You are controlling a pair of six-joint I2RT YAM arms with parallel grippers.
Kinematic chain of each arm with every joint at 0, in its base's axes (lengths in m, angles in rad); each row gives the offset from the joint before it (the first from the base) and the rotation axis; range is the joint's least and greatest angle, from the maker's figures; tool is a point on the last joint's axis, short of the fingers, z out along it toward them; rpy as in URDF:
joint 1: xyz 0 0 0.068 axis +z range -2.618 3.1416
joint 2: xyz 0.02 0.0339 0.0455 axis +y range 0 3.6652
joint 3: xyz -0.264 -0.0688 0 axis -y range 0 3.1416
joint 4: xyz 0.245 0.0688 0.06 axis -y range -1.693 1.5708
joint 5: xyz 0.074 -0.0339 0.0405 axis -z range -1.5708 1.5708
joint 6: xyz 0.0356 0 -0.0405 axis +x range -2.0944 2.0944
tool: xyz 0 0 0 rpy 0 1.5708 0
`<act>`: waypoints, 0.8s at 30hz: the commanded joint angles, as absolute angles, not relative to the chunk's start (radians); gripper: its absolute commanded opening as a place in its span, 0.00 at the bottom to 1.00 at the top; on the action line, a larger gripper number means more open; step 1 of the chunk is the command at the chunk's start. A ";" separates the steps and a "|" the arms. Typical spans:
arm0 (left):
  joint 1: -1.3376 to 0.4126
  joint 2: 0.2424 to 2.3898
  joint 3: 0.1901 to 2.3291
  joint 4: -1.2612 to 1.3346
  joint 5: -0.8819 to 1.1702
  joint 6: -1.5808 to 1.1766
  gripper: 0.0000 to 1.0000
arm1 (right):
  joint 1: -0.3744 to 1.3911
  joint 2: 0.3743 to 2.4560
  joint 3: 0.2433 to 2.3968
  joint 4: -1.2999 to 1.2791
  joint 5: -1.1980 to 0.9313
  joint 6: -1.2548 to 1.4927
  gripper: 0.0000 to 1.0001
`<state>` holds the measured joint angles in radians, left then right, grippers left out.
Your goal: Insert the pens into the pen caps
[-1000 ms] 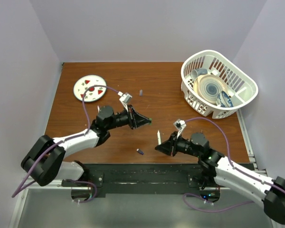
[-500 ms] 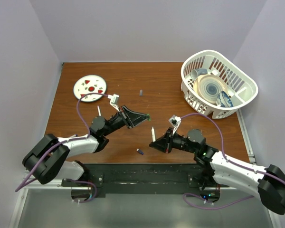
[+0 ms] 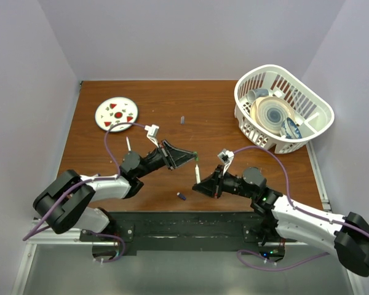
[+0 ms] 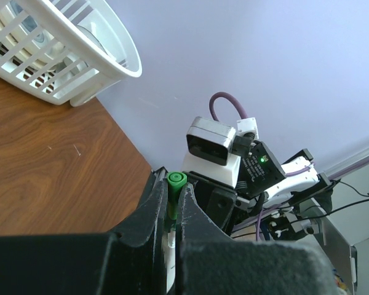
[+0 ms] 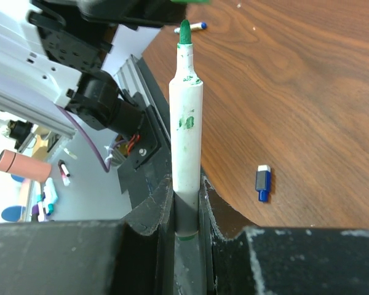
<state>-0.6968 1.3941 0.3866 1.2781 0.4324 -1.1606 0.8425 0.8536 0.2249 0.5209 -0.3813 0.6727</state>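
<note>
The pen [image 5: 186, 123] is thin and white, with a pointy green tip and little green smudges on its side. The right pincer [image 5: 186, 190] is clamped on its lower end, so the tip sticks out toward 12 o'clock in the right wrist view. The green cap [image 4: 176, 179] is tiny and round, and the left pincer [image 4: 174, 190] is squeezed tight on it. From above, the left pincer [image 3: 192, 155] and the right pincer [image 3: 200, 185] meet near the middle of the brown tabletop [image 3: 234, 123]. There the green cap [image 3: 196, 153] sits at 12 o'clock from the pen [image 3: 198, 174], very near its tip but not on it. A blue cap [image 3: 181, 196] lies on the tabletop at 7 o'clock from the pen. A dark cap [image 3: 182, 120] lies well apart at 12 o'clock. A second pen [image 3: 128, 144] lies beside the left arm at 9 o'clock. A plate [image 3: 116, 114] with red spots sits at 10 o'clock, and a white basket [image 3: 307, 132] of dishes sits at 2 o'clock. Only the right wrist view shows the green smudges and the blue cap [image 5: 262, 183] up close. Only the left wrist view shows the closed end of the green cap, with the right arm's camera [image 4: 212, 147] right behind it.
</note>
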 commanded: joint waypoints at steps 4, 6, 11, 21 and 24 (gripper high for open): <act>-0.709 1.384 0.373 1.397 0.414 -1.149 0.00 | 0.850 0.812 0.253 0.531 -0.345 0.661 0.00; -0.713 1.379 0.371 1.394 0.414 -1.147 0.00 | 0.850 0.810 0.252 0.528 -0.342 0.661 0.00; -0.727 1.373 0.370 1.391 0.416 -1.149 0.00 | 0.850 0.811 0.249 0.525 -0.337 0.663 0.00; -0.733 1.319 0.391 1.325 0.377 -1.121 0.00 | 0.853 0.818 0.233 0.525 -0.342 0.663 0.00; -0.732 1.296 0.394 1.290 0.367 -1.105 0.00 | 0.851 0.802 0.233 0.515 -0.341 0.663 0.00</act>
